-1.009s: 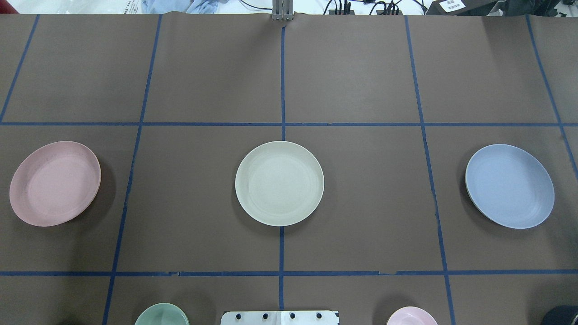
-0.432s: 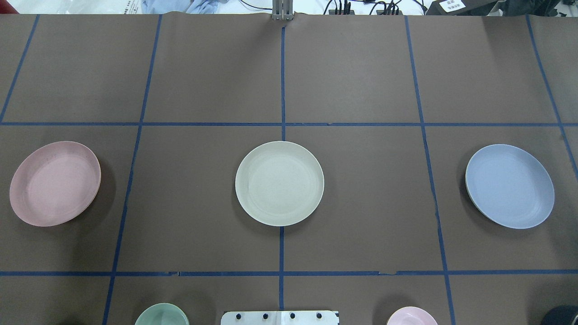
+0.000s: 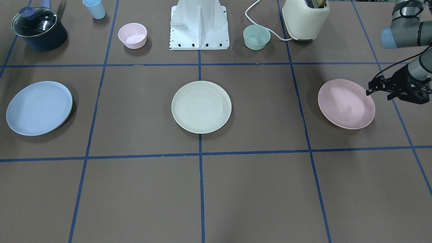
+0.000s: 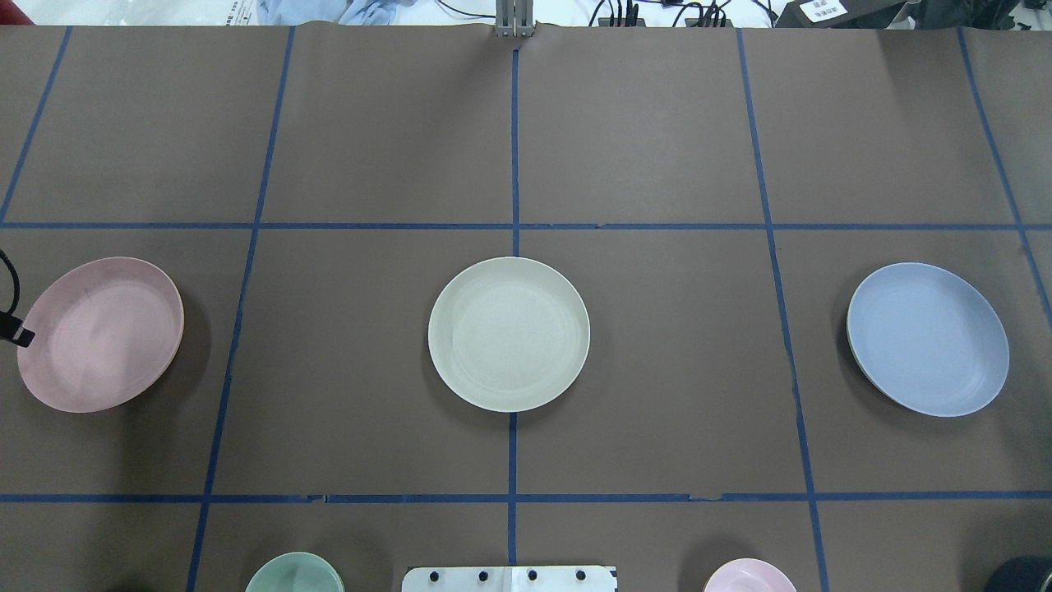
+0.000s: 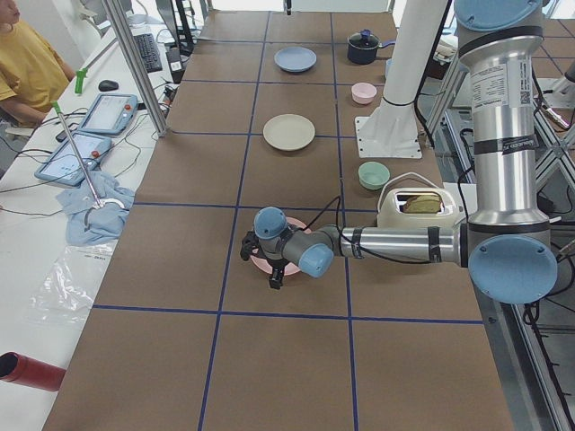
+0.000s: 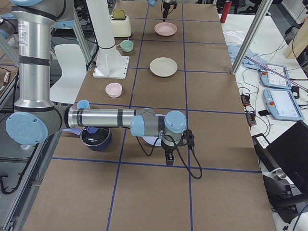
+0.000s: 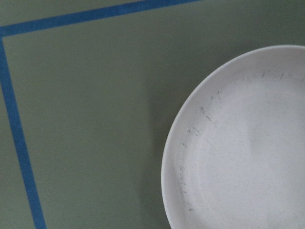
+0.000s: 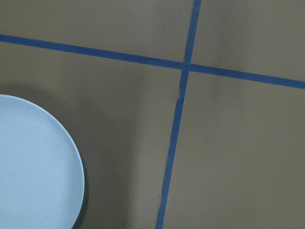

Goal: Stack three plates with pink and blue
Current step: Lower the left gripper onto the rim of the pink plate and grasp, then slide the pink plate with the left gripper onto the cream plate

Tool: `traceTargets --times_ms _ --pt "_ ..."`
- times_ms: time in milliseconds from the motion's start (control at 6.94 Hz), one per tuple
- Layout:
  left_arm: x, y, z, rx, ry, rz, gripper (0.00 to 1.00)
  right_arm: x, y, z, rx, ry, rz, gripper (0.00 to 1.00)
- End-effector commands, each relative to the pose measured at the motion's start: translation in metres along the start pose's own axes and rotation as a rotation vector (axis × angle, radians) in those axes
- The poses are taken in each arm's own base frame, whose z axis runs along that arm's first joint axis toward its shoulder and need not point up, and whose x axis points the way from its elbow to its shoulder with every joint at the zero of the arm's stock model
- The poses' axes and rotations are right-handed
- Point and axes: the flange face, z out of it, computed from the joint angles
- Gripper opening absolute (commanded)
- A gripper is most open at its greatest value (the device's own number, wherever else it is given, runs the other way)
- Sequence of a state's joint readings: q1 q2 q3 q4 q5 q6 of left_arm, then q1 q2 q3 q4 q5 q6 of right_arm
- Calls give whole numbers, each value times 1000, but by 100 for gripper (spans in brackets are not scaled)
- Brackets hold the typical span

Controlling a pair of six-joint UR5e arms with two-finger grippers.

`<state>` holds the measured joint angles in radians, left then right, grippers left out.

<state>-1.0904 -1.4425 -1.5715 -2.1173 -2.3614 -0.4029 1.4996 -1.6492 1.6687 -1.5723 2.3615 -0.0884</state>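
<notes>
Your left claw (image 3: 378, 93) has its two fingers spread apart and grips nothing. In the front-facing view it enters from the right edge with one fingertip at the rim of the pink plate (image 3: 346, 104); whether it touches the rim cannot be told. In that view the three plates lie well apart in one row on the brown surface (image 3: 256, 189): the pink plate on the right, the cream plate (image 3: 201, 107) in the middle, the blue plate (image 3: 38, 108) on the left. From overhead, only a black fingertip shows at the left edge, over the pink plate's outer rim. The left-end view shows the near arm stretched low, its claw above the pink plate's near edge. The right-end view shows your right claw (image 6: 169, 153) by the blue plate, which the arm mostly hides; you cannot tell whether this claw is spread or closed. The left wrist camera sees part of the pink plate and the right wrist camera part of the blue plate, each beside blue tape lines (image 8: 176, 119).
</notes>
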Motion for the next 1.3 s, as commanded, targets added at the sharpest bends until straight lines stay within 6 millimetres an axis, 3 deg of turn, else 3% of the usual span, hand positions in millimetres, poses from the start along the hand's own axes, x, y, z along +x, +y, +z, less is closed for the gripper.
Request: traceTargets --times_ms 0,144,288,577,721,865,1009,1153 --pt "2 -10 22 -26 1 9 81 -3 -1 2 -1 -26 -4 100" --pt "1 -10 23 -28 1 1 19 -6 -1 1 1 -32 -8 100" --pt "1 -12 23 -28 1 -2 0 -9 -2 -1 5 -50 -11 100" --pt "9 -14 20 -35 39 -7 0 -13 -2 1 7 -105 -7 100" --pt "47 -27 -3 -19 120 -34 0 -12 -1 2 5 -107 -6 100" --pt "103 -46 -45 38 175 -104 0 -14 -2 -1 21 -104 -28 100" --pt "158 -70 -72 75 226 -159 0 -7 11 6 42 -93 -55 100" --pt "238 -81 -60 16 280 -208 0 -1 15 13 56 -91 -66 100"
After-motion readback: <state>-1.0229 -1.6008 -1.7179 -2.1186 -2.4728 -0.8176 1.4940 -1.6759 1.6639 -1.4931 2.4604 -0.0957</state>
